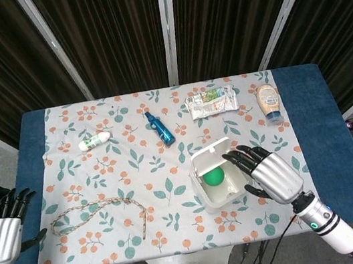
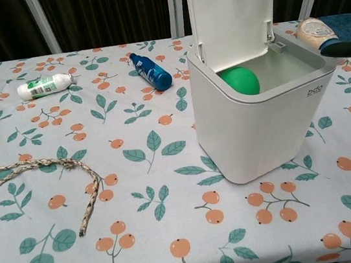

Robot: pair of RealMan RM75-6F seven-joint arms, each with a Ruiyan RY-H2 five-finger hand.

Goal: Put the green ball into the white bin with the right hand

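Observation:
The green ball (image 1: 213,178) (image 2: 241,80) lies inside the white bin (image 1: 237,189) (image 2: 254,133), whose lid stands open. My right hand (image 1: 269,172) hovers over the bin's right side with its fingers spread and nothing in them; in the chest view only dark fingertips (image 2: 347,46) show at the right edge. My left hand (image 1: 4,226) hangs off the table's left edge, fingers apart and empty.
A braided rope (image 1: 95,213) lies at the left front. A white tube (image 1: 94,141), a blue bottle (image 1: 160,128), a foil packet (image 1: 211,102) and a beige sauce bottle (image 1: 268,103) lie along the back.

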